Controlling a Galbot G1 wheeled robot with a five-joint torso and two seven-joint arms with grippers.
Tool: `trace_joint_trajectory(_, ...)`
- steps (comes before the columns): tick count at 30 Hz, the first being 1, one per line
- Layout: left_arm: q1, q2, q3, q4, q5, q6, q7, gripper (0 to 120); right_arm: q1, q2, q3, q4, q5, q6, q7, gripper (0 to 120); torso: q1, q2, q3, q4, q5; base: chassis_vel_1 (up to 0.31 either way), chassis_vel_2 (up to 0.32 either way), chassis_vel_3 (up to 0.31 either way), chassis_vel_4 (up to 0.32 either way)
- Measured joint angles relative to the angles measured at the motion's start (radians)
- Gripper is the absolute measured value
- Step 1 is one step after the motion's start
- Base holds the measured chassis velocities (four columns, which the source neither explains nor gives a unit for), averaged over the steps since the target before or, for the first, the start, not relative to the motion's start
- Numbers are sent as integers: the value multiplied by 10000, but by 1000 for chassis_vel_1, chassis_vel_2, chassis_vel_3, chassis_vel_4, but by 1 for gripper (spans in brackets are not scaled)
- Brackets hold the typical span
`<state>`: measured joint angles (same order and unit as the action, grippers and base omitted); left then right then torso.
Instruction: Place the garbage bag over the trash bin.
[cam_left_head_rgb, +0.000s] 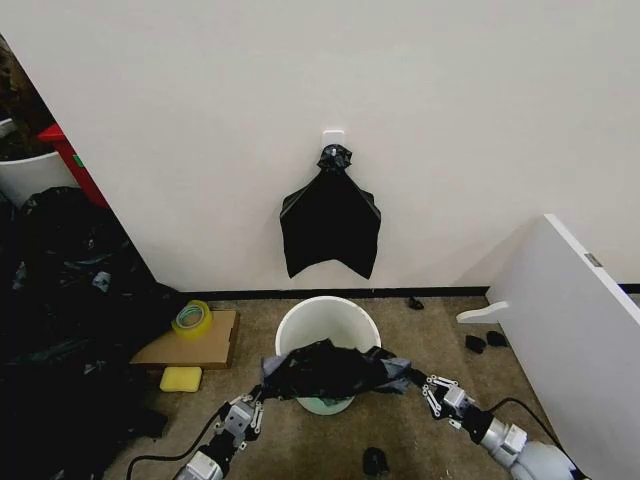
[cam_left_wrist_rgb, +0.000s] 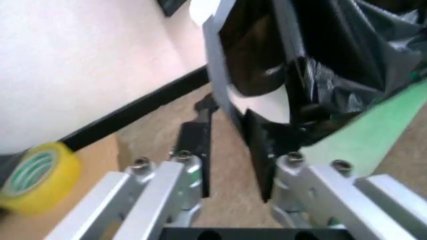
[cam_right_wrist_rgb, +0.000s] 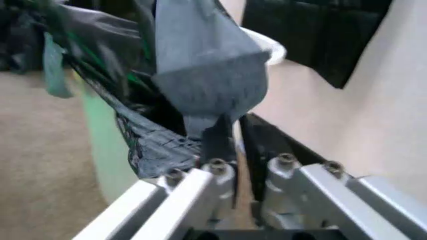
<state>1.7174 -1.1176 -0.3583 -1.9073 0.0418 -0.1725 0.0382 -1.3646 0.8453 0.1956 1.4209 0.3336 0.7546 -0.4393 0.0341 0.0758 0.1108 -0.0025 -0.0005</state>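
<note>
The bag (cam_left_head_rgb: 330, 368) lies stretched across the near part of the bin (cam_left_head_rgb: 300, 322), its long axis running side to side between the two arms, sagging a little over the front rim. The far part of the bin mouth is uncovered. The bin stands upright on the carpet, close to the wall.

The left end effector (cam_left_head_rgb: 256, 400) sits at the bag's left end; in the left wrist view (cam_left_wrist_rgb: 230, 150) its fingers stand apart, with the bag edge running by the far finger, and whether they pinch it I cannot tell. The right end effector (cam_left_head_rgb: 418, 382) is at the bag's right end; in the right wrist view (cam_right_wrist_rgb: 233, 150) its fingers are closed on a bunched fold of bag.

On the wall above the bin hangs a knotted bunch of black bags (cam_left_head_rgb: 330, 222), fanning downward. To the left lie a cardboard sheet (cam_left_head_rgb: 190, 345) with a yellow tape roll (cam_left_head_rgb: 192, 318) on it, and a yellow sponge (cam_left_head_rgb: 181, 379) just in front. Black heaps of plastic (cam_left_head_rgb: 60, 330) fill the left side. A white panel (cam_left_head_rgb: 575, 330) leans at the right
</note>
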Motion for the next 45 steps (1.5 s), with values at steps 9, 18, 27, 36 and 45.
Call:
trace_joint_trajectory(9,623,403,-462,-818,366,593,-1125,63,-436,-330,492,90,1024,608,-2385,41,0,0,0,0,-1,0,0,0,0)
trace_joint_trajectory(18,1031,868,-986,-1138,550,-458,-623,93,-792,-309,2337,302,3032,711,-7389,72,0,0,0,-1,-4,0,0,0,0)
trace_joint_trajectory(27,658,758,-1191,-1358,-492,-1250,-430,100,-122,102,2489,675,4241,-134,-7569,100,0,0,0,-1,2,0,0,0,0)
trace_joint_trajectory(36,336,-201,-1051,-1955,-1751,-795,-700,100,2521,-812,-916,2522,1810,-5216,1422,100,1,0,2,4,-8,0,0,0,0)
trace_joint_trajectory(45,298,-658,-1042,-2759,-1779,93,-1804,100,5843,-493,-3750,2850,3287,-10255,2794,100,1,0,2,1,-15,0,0,0,0)
